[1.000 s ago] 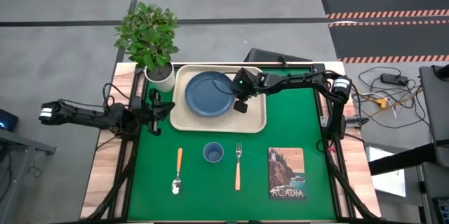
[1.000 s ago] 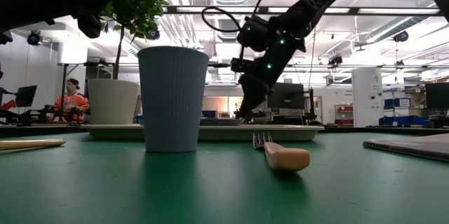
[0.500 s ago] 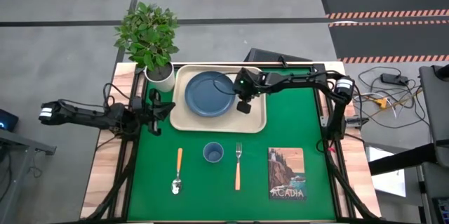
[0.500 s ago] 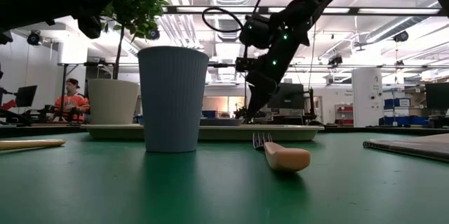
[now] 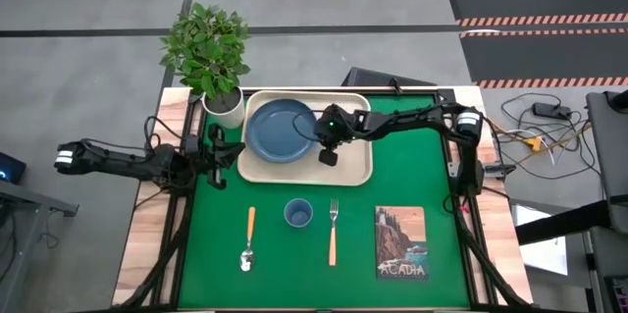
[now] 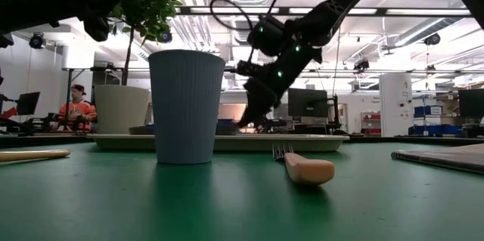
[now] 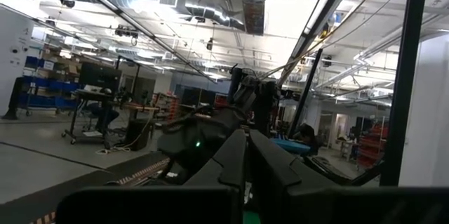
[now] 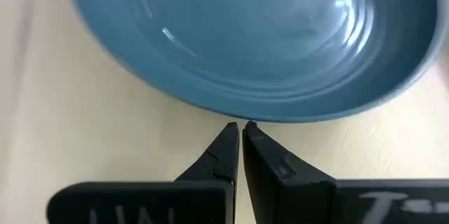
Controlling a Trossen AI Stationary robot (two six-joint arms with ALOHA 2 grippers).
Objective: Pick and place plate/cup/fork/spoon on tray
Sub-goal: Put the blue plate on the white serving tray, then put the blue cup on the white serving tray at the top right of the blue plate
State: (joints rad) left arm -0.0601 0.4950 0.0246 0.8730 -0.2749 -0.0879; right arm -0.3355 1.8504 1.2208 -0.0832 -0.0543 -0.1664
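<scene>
The slate-blue plate lies flat in the left half of the cream tray at the table's far side. My right gripper is shut, its fingertips at the plate's right rim; it also shows in the low view. The light-blue cup stands on the green mat, with the fork to its right and the spoon to its left. My left gripper is shut and empty, held above the table's left edge. My right gripper touches the plate's outer rim, on the side toward the table's right, with the tips of its shut fingers. The fingers slant down from the table's right. The plate stays flat on the tray.
A plant in a white pot stands at the tray's far left corner. An "ACADIA" picture card lies at the near right. A person sits in the room beyond the table.
My right gripper has gone toward the table's left edge with its fingers shut, and the plate has slid along the tray toward its left end, staying flat.
</scene>
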